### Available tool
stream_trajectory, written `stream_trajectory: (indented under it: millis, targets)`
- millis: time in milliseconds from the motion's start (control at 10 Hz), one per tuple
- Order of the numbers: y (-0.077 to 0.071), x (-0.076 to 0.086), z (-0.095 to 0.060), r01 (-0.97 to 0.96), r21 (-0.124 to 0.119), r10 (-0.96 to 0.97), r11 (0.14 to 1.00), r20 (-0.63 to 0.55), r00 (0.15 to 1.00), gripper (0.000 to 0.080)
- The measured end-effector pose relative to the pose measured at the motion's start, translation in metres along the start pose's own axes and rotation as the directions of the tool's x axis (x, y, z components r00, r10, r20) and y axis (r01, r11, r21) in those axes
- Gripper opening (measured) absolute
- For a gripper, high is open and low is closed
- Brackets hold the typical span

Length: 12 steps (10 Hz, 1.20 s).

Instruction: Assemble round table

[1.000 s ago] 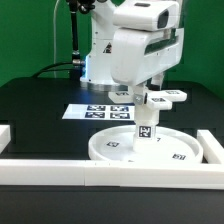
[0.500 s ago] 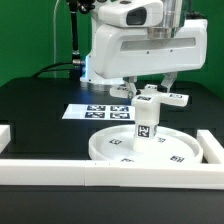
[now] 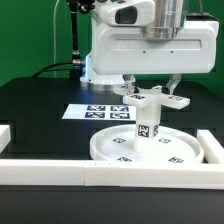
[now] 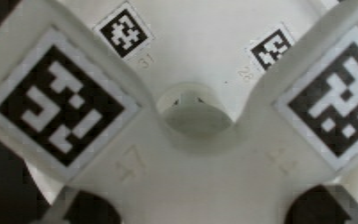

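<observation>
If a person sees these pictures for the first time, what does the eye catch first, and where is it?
First comes the big white robot arm, filling the top of the exterior view. Below it, the cross-shaped foot piece sits on top of the short leg, which stands upright in the middle of the round disc near the front rail. In the wrist view, the foot piece's large black-and-white tags fill the picture.

Black table point(image 3: 40, 110): round disc point(image 3: 150, 149), marker board point(image 3: 95, 112), border rails point(image 3: 60, 167).
</observation>
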State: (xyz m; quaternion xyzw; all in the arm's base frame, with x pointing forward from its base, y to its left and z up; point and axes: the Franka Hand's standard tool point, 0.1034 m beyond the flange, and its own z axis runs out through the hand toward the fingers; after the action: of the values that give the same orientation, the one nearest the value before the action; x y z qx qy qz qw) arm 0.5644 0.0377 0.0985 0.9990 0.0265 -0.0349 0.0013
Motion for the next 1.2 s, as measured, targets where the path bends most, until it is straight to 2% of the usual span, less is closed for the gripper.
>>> stream_trajectory:
  millis: [200,300,400,500,700,800,1200]
  targets:
    - [0.0007,0.0022,0.0003,-0.284,0.050,0.285,0.957,-0.009,0.958,0.0446]
    - [0.0000,0.0020,0.0006,-0.353,0.065,0.354,0.933,-0.007,0.935,0.0446]
    - [-0.0003,0.0014,0.0009,-0.491,0.088,0.493,0.867,0.001,0.870,0.0446]
    - [-0.0003,0.0005,0.0011,-0.634,0.113,0.638,0.765,0.008,0.770,0.0446]
    - [-0.0003,-0.0007,0.0012,-0.779,0.143,0.787,0.611,0.004,0.618,0.0446]
    - [-0.0002,-0.0007,0.0010,-0.815,0.150,0.823,0.559,0.018,0.568,0.0446]
    - [0.0002,-0.0001,0.0008,-0.917,0.145,0.923,0.372,0.049,0.382,0.0446]
